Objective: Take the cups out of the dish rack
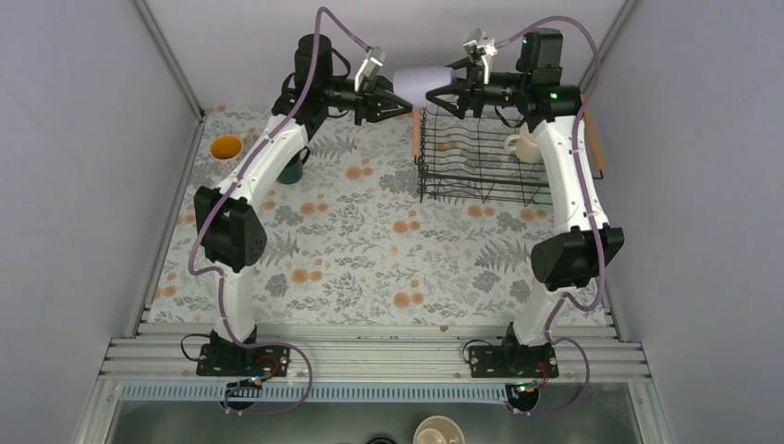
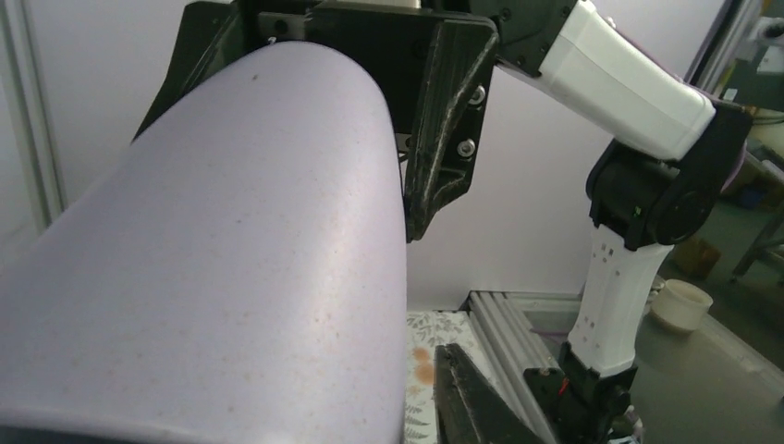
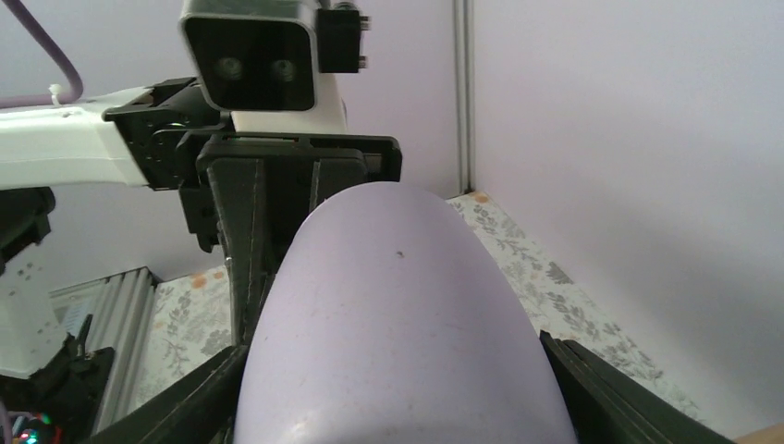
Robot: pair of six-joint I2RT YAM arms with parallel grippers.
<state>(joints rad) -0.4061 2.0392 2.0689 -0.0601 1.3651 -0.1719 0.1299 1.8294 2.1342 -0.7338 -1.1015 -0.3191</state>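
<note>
Evidently a handover: we hold the lavender tumbler [image 1: 423, 79] sideways in mid-air at the dish rack's [image 1: 481, 180] eleven o'clock. The right gripper [image 1: 442, 92] is clamped on it, and the left gripper [image 1: 399, 100] is nearly shut beside its other end, not yet gripping.

1. A floral cloth [image 1: 370, 240] covers the tabletop, with grey leaves and orange blossoms on a pale ground.
2. Plain pale grey walls [image 1: 83, 139] close in the left, far and right sides.
3. A ribbed aluminium rail [image 1: 370, 356] runs left to right along the near edge of the cloth.
4. Nearer than the rail I see a grey metal shelf [image 1: 314, 421].
5. A tan-beige handleless cup [image 1: 438, 431] stands upright on that shelf near its middle, partly cut off by the frame.
6. Just left of the cup sits a dark round object [image 1: 379, 441], too cropped for me to identify.
</note>
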